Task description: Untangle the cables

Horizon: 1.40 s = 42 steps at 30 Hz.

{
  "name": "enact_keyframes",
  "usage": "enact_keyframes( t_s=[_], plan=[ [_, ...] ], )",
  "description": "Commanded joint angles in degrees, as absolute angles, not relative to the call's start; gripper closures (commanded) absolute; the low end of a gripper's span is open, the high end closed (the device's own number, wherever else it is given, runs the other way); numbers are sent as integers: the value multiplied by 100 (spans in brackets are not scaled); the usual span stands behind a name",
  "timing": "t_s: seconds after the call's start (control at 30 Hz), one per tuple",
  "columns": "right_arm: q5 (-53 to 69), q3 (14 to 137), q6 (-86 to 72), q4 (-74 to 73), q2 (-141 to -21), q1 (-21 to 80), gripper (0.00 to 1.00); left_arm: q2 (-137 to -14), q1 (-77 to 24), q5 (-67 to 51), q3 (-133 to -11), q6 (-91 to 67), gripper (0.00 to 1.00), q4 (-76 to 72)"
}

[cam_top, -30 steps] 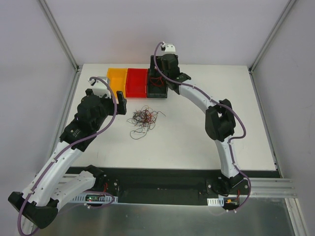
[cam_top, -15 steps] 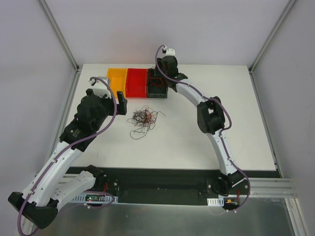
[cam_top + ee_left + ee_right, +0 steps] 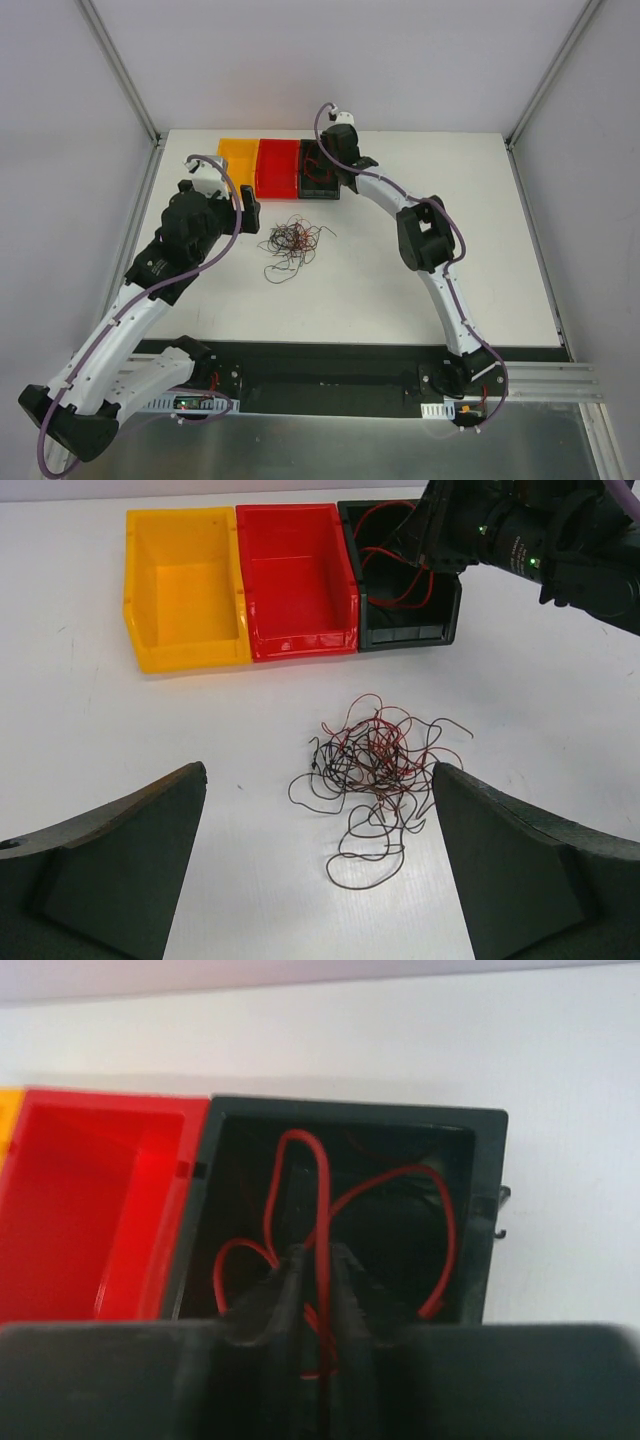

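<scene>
Well inside black bin [image 3: 350,1108] walls, right fingers [image 3: 285,1295] pinch red cable [image 3: 322,1190]; left fingers [image 3: 110,870] spread near tangle [image 3: 375,755].

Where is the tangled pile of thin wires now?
In the top view, the pile lies on the white table, left of centre, just on the near side of the red bin and the black bin.

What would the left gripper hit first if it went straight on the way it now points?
Probably the tangle of cables on the table, centred ahead of the open left gripper; depth is unclear.
</scene>
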<state>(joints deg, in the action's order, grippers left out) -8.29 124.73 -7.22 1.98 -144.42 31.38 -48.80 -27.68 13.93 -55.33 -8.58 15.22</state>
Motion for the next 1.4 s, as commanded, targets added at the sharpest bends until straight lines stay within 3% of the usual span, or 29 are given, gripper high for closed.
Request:
enact_keyframes(
  t_s=[0.0, 0.03, 0.23, 0.37, 0.53, 0.67, 0.9, 1.17, 1.37],
  plan=[
    [-861, 12410, -704, 27, -13695, 3155, 63, -4957, -2751, 1318, -5458, -975, 5, 1274],
    [-870, 12401, -651, -182, -13580, 3147, 53, -4992, -2751, 1310, -5458, -976, 5, 1283],
    [-949, 12138, -527, -1088, -12676, 3146, 23, -5185, -2751, 1257, -5432, -1028, 5, 1274],
    [-546, 11577, -580, -1529, -12008, 3164, 17, -5282, -2751, 1230, -5423, -1072, 5, 1274],
    [252, 9576, -931, -1215, -10778, 3383, 14, -5466, -2751, 1213, -5423, -1116, 4, 1274],
    [974, 8019, -1229, -153, -10100, 3735, 26, -5581, -2751, 1160, -5414, -1160, 4, 1274],
    [1827, 6717, -1546, 1176, -10081, 3894, 41, -5906, -2751, 862, -5449, -1213, 1, 1292],
    [1881, 6794, -1555, 1371, -10467, 3964, 59, -6371, -2751, 388, -5546, -1371, 1, 1353],
    [1723, 6680, -1608, 1362, -10530, 4017, 64, -6898, -2751, 176, -5704, -1494, 1, 1485]
  ],
)
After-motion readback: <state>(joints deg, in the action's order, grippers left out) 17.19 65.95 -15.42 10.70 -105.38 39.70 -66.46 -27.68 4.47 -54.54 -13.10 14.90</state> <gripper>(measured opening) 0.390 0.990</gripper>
